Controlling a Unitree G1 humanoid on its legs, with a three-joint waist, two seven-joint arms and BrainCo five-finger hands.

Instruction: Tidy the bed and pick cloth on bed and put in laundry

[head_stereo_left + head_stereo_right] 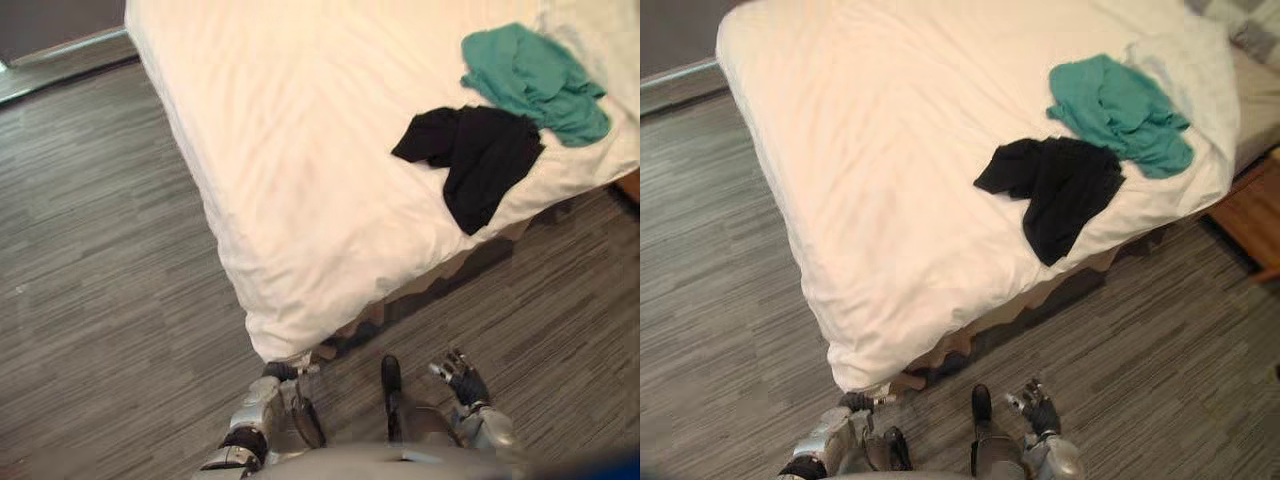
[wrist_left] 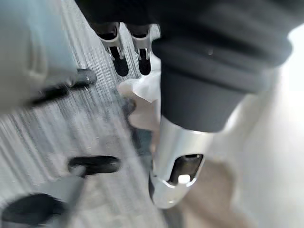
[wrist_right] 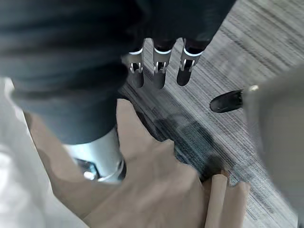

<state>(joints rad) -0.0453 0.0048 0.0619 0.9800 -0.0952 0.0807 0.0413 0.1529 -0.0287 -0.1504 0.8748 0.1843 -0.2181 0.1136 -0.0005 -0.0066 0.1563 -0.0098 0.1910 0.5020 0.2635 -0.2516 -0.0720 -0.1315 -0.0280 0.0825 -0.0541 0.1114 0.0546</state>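
A black cloth (image 1: 480, 155) lies crumpled near the bed's front edge. Beside it, further in, a teal cloth (image 1: 535, 80) is bunched up and touches the black one. Both rest on the white duvet (image 1: 300, 150), which shows light creases. My left hand (image 1: 288, 372) hangs low just below the bed's near corner, open and holding nothing; its fingers (image 2: 118, 52) are relaxed over the floor. My right hand (image 1: 460, 378) is also low, in front of the bed's side, open and empty, with its fingers (image 3: 159, 66) pointing at the floor beside the tan bed skirt (image 3: 156, 190).
Grey striped carpet (image 1: 110, 260) surrounds the bed on the left and in front. A wooden piece of furniture (image 1: 1250, 220) stands at the bed's right end. A wall base (image 1: 60, 45) runs at the far left.
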